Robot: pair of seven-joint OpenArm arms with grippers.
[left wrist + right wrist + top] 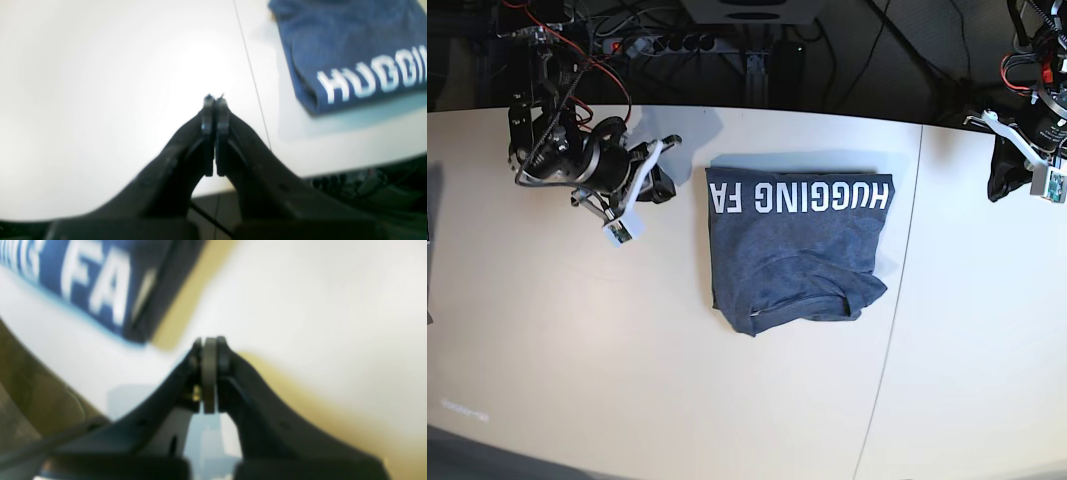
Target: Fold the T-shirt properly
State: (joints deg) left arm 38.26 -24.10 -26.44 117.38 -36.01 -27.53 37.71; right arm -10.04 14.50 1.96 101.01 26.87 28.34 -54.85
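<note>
- I see the T-shirt [795, 250] folded into a rough rectangle near the far edge of the desk [627, 380], white lettering along its far side.
- Left claw [215, 100]: jaws pressed together, nothing between them, over bare desk beside the shirt's lettered end.
- Right claw [209, 343]: jaws together; the wrist view is blurred, so I think nothing is gripped. Shirt corner close by.
- Both arms sit apart from the shirt, one either side.
</note>
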